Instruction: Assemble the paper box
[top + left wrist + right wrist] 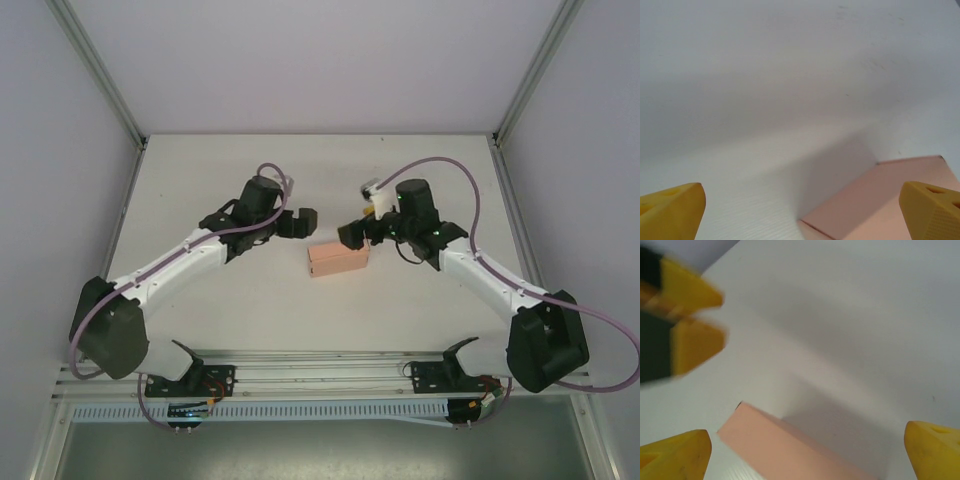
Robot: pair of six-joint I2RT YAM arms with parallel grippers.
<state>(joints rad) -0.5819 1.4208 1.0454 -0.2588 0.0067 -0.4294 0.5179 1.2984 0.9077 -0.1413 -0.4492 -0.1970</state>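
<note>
The box (338,259) lay closed, looking light, thin and easily crushed; its long sides probably suited a gentle pinch. Left gripper (298,222) and right gripper (355,233) stood open, empty.

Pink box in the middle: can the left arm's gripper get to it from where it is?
Probably yes: the left gripper hangs open just beside the pink box, with nothing visible between them.

The paper box (338,259) lies on the desk (300,320) at the centre of the top view. The left fingers (303,220) hang to its upper left, apart from it. The right fingers (350,235) sit close over its upper right edge. In the right wrist view, the box lies lower centre and the left fingers upper left.
</note>
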